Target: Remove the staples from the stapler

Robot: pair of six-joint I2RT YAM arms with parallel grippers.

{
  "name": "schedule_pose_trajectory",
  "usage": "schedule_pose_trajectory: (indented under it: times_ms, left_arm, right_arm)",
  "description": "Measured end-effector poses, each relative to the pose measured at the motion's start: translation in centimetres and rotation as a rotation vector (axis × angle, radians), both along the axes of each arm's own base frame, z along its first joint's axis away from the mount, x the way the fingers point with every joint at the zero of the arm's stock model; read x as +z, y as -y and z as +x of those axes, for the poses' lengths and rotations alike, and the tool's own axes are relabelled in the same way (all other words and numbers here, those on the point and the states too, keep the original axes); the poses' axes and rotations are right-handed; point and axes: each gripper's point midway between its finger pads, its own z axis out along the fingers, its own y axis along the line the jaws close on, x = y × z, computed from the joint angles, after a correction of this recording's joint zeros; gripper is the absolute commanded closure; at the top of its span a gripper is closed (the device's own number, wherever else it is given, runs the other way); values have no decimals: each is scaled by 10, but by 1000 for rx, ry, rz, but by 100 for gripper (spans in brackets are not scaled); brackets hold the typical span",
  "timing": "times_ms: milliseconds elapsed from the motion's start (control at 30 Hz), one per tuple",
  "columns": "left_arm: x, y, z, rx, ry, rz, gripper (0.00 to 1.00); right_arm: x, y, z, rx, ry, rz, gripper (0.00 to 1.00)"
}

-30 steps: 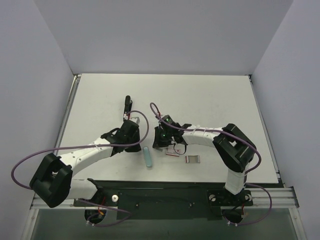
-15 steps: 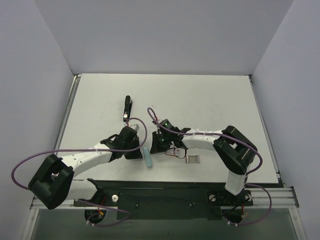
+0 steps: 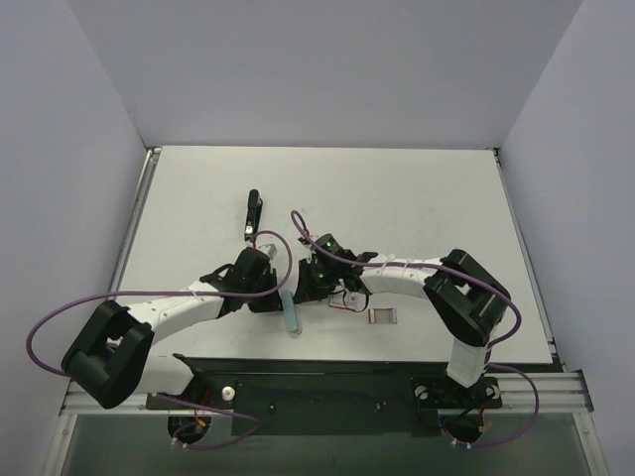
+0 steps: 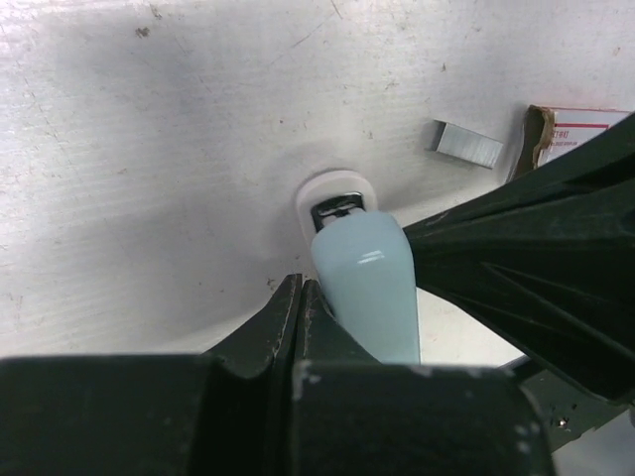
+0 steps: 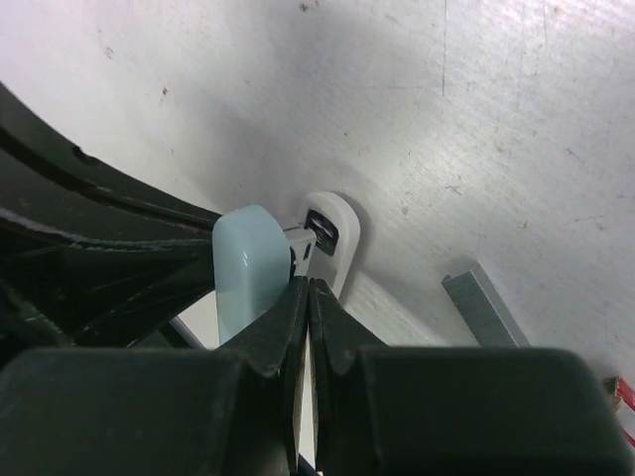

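The stapler (image 3: 291, 313) has a pale blue top (image 4: 363, 288) over a white base (image 4: 335, 188) and lies on the table between both arms. My left gripper (image 3: 274, 297) is shut and empty, with its tips (image 4: 301, 290) against the left side of the blue top. My right gripper (image 3: 302, 294) is shut, with its tips (image 5: 308, 286) at the stapler's front, where the blue top (image 5: 250, 268) meets the white base (image 5: 335, 223). A loose grey staple strip lies just right of the stapler. Any staples in the stapler are hidden.
A small red-and-white box (image 3: 342, 300) lies right of the stapler. A small grey-framed box (image 3: 382, 316) lies beyond it. A black tool (image 3: 252, 213) lies farther back.
Both grippers have closed in on the stapler. The left moved nearer, the right moved nearer and a little left. The stapler has barely shifted.
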Motion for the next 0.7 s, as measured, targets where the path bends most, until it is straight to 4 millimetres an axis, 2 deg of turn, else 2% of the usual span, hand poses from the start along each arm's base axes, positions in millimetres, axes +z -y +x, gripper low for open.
schedule_pose_trajectory:
  times_ms: [333,700]
  left_arm:
    - [4,2,17,11,4,-60,100]
    - [23,10,54,37,70,-120,100]
  right_arm:
    - [15,-4,26,-36,-6,60,100]
    - [22,-4,62,-87,-5,90,100]
